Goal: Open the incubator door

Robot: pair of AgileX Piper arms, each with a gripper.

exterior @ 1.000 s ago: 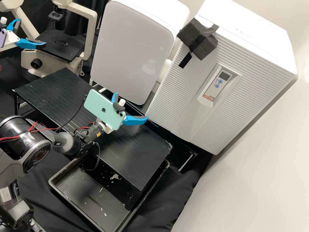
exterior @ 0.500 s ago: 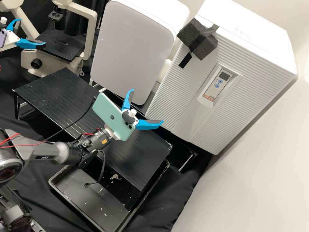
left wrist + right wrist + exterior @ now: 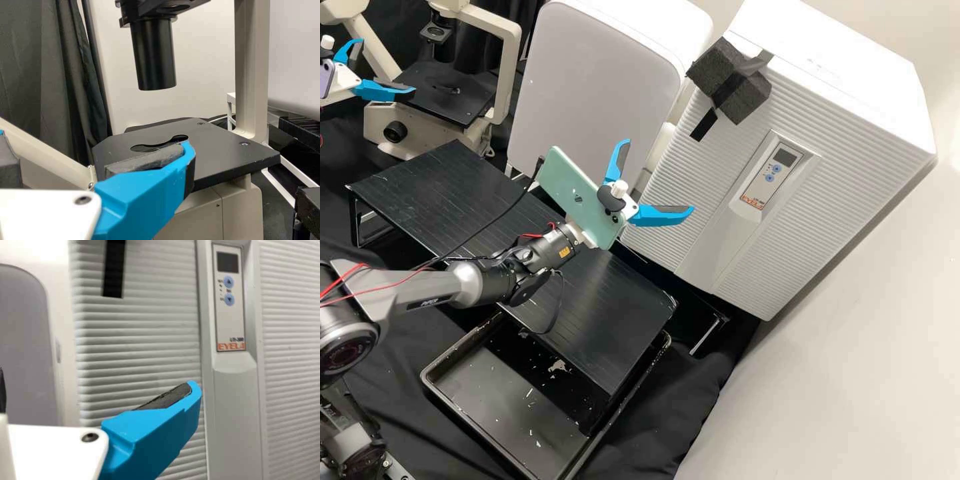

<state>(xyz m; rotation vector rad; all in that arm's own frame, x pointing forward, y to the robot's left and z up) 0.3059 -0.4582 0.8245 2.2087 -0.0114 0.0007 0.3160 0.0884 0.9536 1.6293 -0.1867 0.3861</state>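
The white incubator (image 3: 840,80) stands at the right of the high view, its ribbed door (image 3: 707,170) closed. My right gripper (image 3: 658,177) is open beside the door's lower left part, one finger overlapping the ribs in view; whether it touches cannot be told. In the right wrist view, the right gripper (image 3: 98,390) has the ribbed door (image 3: 145,350) and control panel (image 3: 230,300) beyond it. My left gripper (image 3: 386,67) stands open by the microscope at the upper left. The left wrist view has the left gripper (image 3: 97,155) before the microscope stage (image 3: 220,150).
Black foam (image 3: 747,100) is taped to the incubator's upper corner. A white rounded appliance (image 3: 593,93) stands left of it. Below are a low black table (image 3: 600,320) and a dark tray (image 3: 487,400). The microscope (image 3: 510,73) is at the back left.
The right arm has extended, carrying its open gripper rightward and, over the last half second, upward in the high view to the incubator's front. The left gripper has stayed still.
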